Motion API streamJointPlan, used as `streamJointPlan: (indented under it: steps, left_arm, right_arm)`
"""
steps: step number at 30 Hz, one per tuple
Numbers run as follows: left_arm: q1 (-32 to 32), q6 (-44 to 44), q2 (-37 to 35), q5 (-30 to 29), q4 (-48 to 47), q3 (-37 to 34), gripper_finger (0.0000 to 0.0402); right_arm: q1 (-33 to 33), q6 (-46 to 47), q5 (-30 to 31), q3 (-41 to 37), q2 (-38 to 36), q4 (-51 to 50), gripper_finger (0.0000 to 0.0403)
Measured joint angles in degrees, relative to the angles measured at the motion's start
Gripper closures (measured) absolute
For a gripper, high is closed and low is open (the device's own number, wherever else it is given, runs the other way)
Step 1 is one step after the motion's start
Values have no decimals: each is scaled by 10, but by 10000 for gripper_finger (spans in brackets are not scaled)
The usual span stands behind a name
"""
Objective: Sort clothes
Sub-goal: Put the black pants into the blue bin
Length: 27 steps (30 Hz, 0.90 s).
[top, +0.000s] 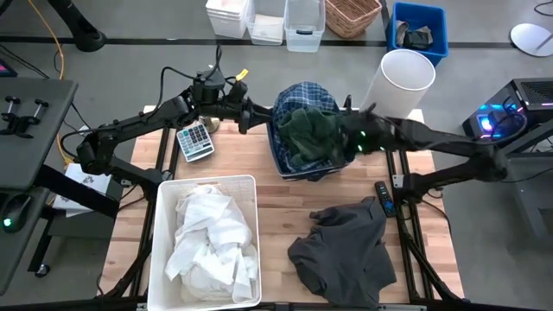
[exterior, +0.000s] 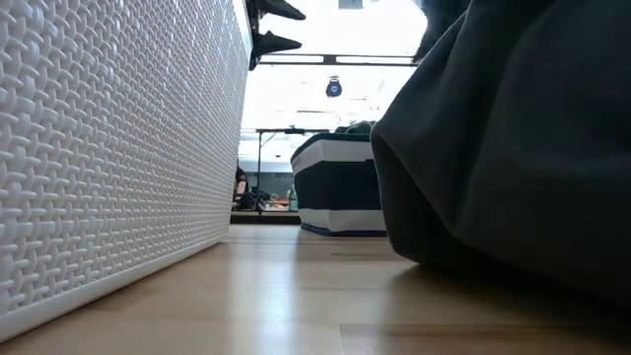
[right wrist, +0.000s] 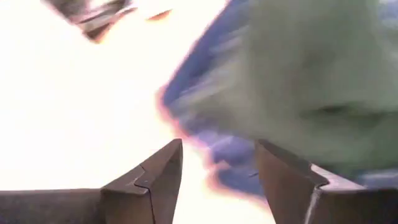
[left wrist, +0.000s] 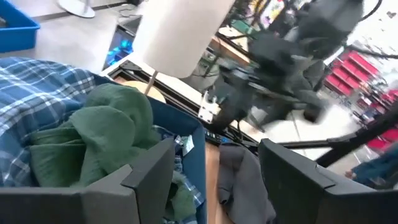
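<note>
A dark blue square bin [top: 281, 166] stands mid-table and holds a blue-and-white plaid shirt [top: 302, 93] with a dark green garment [top: 309, 130] on top. My left gripper [top: 259, 117] is open at the bin's left rim, and its wrist view shows the open fingers [left wrist: 214, 162] beside the green garment [left wrist: 106, 130]. My right gripper [top: 341, 134] is open over the bin's right side, close above the green garment [right wrist: 323, 74]. A dark grey garment [top: 346, 250] lies crumpled on the table's near right. White clothes [top: 212, 238] fill the white bin [top: 160, 225].
A calculator [top: 195, 140] lies left of the blue bin. A white cylinder [top: 402, 78] stands at the far right and a black remote [top: 383, 197] lies near the right edge. In the low view the white bin's wall [exterior: 108, 148] and the grey garment [exterior: 513, 148] flank bare wood.
</note>
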Motion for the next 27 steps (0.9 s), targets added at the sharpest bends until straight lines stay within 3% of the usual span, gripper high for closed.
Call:
streamJointPlan:
  steps: [2, 4, 8, 12, 20, 27]
  left_arm:
    - [-2, 10, 0, 18, 0, 0, 182]
    - [-5, 14, 0, 28, 0, 0, 182]
    - [-13, 15, 0, 30, 1, 0, 182]
    - [-17, 19, 0, 28, 1, 0, 182]
    - [-19, 19, 0, 28, 1, 0, 182]
    - [-19, 19, 0, 27, 0, 0, 182]
  right_arm:
    - [58, 35, -54, 18, -9, -31, 208]
    - [138, 80, -62, 33, -10, -85, 208]
    - [322, 159, -19, 37, 24, -121, 208]
    - [429, 130, 21, 37, 110, -120, 208]
    - [449, -6, 2, 43, 277, -120, 208]
    - [441, -44, -33, 22, 428, -58, 208]
